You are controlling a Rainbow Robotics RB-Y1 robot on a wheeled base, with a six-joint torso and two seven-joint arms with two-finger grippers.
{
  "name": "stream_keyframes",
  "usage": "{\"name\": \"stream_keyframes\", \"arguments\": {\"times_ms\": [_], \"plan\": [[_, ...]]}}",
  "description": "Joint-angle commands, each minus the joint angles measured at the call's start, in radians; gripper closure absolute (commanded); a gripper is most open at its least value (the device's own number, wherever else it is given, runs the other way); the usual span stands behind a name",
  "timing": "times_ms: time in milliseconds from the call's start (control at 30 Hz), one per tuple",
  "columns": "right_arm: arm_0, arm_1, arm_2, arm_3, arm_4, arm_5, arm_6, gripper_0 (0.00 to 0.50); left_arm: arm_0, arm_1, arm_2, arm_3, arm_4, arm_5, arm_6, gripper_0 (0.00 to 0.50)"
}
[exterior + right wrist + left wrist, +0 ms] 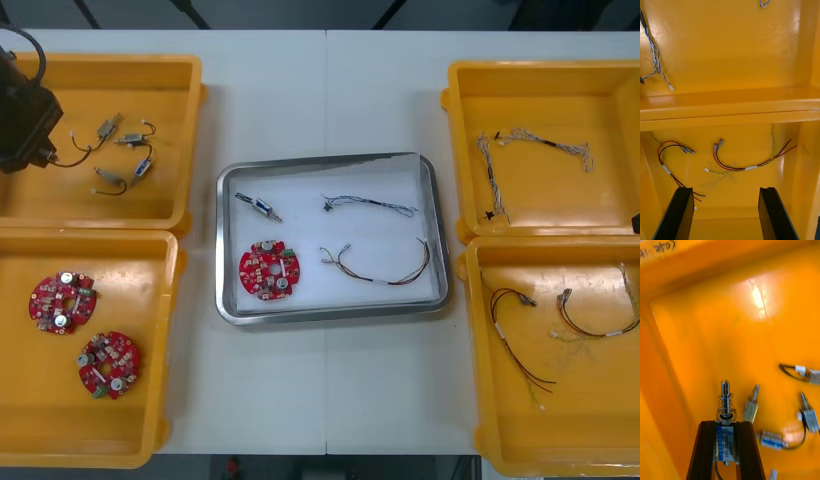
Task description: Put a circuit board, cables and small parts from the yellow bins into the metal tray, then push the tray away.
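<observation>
My left gripper (40,150) hangs over the far left yellow bin (100,68). In the left wrist view it (725,429) is shut on a small metal part (725,405) whose spring end sticks out past the fingertips. Four more small metal parts (750,408) lie loose on the bin floor beside it. The metal tray (330,312) in the middle holds a red circuit board (269,270), a small metal part (258,206), a blue and white cable (370,205) and a red and yellow cable (385,265). My right gripper (725,191) is open above the near right bin, short of a red and yellow cable (748,165).
The near left bin (150,440) holds two circuit boards (62,302). Blue and white cables (495,175) lie in the far right bin (540,75). Two cables (515,340) lie in the near right bin (560,462). A bin wall (730,108) stands beyond my right fingers.
</observation>
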Motion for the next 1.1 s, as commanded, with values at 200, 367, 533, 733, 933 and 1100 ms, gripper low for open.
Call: {"name": "stream_keyframes", "arguments": {"times_ms": [200, 367, 533, 733, 933, 1100], "plan": [[0.061, -0.030, -0.032, -0.025, -0.019, 0.004, -0.052, 0.000, -0.019, 0.067, 0.050, -0.172, 0.099, 0.071, 0.048, 0.500], [0.062, -0.002, -0.035, -0.025, -0.024, 0.004, -0.068, 0.000, -0.019, 0.054, 0.041, -0.273, 0.126, 0.074, 0.177, 0.500], [0.076, 0.004, -0.033, -0.025, -0.028, 0.004, -0.071, 0.000, -0.019, 0.023, -0.005, -0.378, 0.103, 0.088, 0.292, 0.500], [0.087, 0.008, -0.033, -0.025, -0.031, 0.004, -0.071, 0.000, -0.019, -0.052, -0.042, -0.461, 0.034, 0.129, 0.424, 0.500], [0.087, 0.008, -0.033, -0.025, -0.031, 0.004, -0.071, 0.000, -0.032, -0.163, -0.110, -0.507, -0.076, 0.149, 0.550, 0.500], [0.087, 0.008, -0.033, -0.025, -0.031, 0.004, -0.071, 0.000, -0.055, -0.255, -0.156, -0.507, -0.135, 0.161, 0.578, 0.500]]}}
